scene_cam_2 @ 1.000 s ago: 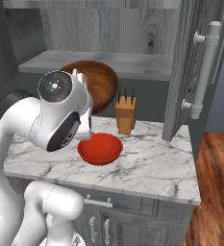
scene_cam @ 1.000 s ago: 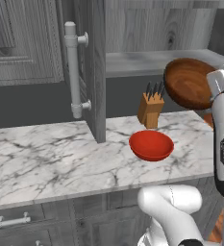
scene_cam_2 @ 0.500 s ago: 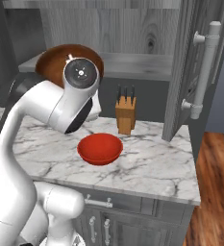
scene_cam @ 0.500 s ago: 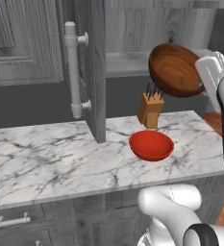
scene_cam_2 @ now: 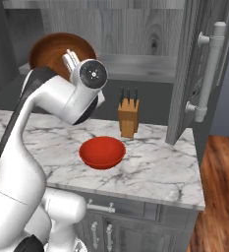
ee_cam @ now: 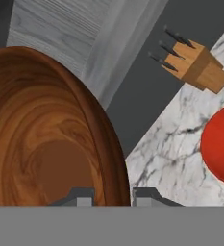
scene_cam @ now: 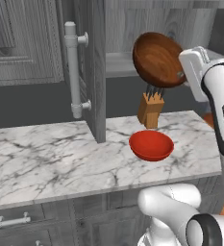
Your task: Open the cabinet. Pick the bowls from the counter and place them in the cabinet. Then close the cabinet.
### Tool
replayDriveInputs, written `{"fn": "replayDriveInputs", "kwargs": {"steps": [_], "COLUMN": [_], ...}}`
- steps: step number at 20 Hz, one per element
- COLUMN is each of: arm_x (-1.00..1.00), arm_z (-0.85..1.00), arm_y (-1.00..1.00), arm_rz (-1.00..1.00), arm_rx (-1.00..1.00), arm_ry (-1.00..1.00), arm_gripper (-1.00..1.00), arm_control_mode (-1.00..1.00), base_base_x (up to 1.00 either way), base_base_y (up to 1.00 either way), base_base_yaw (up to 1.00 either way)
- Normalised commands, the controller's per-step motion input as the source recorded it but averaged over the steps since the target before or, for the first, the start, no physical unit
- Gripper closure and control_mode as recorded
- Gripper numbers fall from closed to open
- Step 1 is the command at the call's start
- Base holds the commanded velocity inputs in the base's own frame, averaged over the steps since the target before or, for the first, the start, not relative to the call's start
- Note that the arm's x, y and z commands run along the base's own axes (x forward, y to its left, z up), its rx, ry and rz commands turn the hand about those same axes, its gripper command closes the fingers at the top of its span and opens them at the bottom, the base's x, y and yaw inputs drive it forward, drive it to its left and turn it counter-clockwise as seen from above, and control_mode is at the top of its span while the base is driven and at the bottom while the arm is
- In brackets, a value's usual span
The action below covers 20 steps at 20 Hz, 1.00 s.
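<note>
The dark brown wooden bowl [scene_cam: 156, 57] is tilted on edge in the air, level with the cabinet's grey inner shelf [scene_cam: 119, 64] and above the knife block. My gripper [scene_cam: 181, 77] is shut on its rim. In the hand view the wooden bowl [ee_cam: 46, 144] looms at the left, with the gripper [ee_cam: 112, 196] clamped over its edge. The red bowl [scene_cam: 151, 144] sits upright on the white marble counter [scene_cam: 51, 163]. The cabinet door [scene_cam: 92, 62] stands open. From the right base view, the wooden bowl [scene_cam_2: 52, 51] shows behind my arm and the red bowl [scene_cam_2: 102, 151] lies below.
A tan knife block [scene_cam: 151, 109] stands on the counter just behind the red bowl and below the shelf. The other open cabinet door [scene_cam_2: 194, 69] with its silver bar handle [scene_cam_2: 212, 74] stands at the right. Base cabinets run under the counter edge.
The arm has lifted the wooden bowl up and to the left, from beside the knife block to the height of the cabinet shelf. The red bowl has stayed put.
</note>
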Motion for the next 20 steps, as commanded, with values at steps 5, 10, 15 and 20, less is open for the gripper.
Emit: {"fn": "replayDriveInputs", "kwargs": {"steps": [5, 10, 15, 20], "arm_x": [0.64, 0.75, 0.65, 0.71], "arm_z": [0.27, 0.08, 0.00, 0.00], "arm_y": [0.15, 0.22, 0.24, 0.32], "arm_rz": [0.02, 0.00, 0.02, 0.03], "arm_rx": [-0.09, -0.08, -0.01, 0.00], "arm_ry": [0.00, 0.00, 0.00, 0.00], "arm_gripper": [1.00, 1.00, 1.00, 1.00], "arm_control_mode": [-1.00, -1.00, -1.00, -1.00], "base_base_x": [0.00, 0.00, 0.00, 0.00], "base_base_y": [0.00, 0.00, 0.00, 0.00], "base_base_yaw": [0.00, 0.00, 0.00, 0.00]}}
